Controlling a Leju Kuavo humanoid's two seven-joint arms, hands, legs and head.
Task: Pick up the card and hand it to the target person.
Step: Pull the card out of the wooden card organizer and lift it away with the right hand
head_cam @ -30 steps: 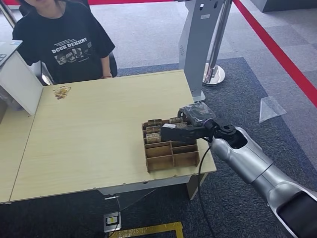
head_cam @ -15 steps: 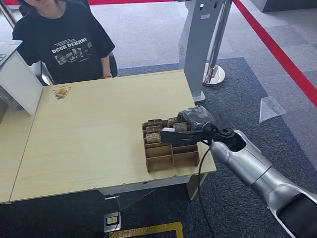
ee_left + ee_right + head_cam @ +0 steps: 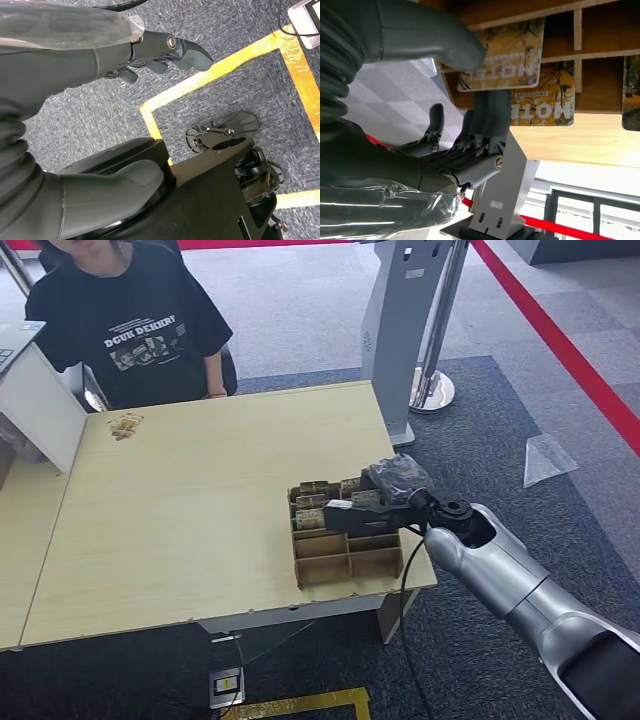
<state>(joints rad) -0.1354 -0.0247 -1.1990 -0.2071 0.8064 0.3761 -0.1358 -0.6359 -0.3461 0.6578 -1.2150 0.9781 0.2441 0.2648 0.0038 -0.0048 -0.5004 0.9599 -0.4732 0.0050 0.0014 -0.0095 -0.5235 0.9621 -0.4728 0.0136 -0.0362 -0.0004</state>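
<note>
Pale wood table (image 3: 204, 500) across the middle of the head view, with a person in a black printed T-shirt (image 3: 128, 325) seated at its far edge in the upper left. White angled panel (image 3: 41, 405) at the left edge, a small brown patch (image 3: 124, 426) on the tabletop just beside it. Grey stand (image 3: 396, 330) and a red floor stripe (image 3: 558, 340) in the upper right, over blue-grey carpet.

Silver right arm (image 3: 513, 585) reaching in from the lower right corner, stretched nearly level toward the table's right end. Right hand (image 3: 377, 502) dark, wrapped in clear plastic at the back, lying low across the far rows of a brown compartment tray (image 3: 347, 552) at the table's near right corner.

In the right wrist view, thick grey thumb (image 3: 433, 35) pressed on one face of a yellow, autumn-leaf printed card (image 3: 508, 57), dark fingers (image 3: 490, 112) bunched together just behind it, card apparently pinched between them and standing in a tray slot. Large pale lettering on the card, upside down. Second card (image 3: 546, 102) of the same print in the neighbouring slot, a third (image 3: 631, 92) at the right edge.

Left hand (image 3: 143, 55) hanging over carpet with yellow floor tape (image 3: 226, 70), fingers loosely extended and apart, holding nothing.
</note>
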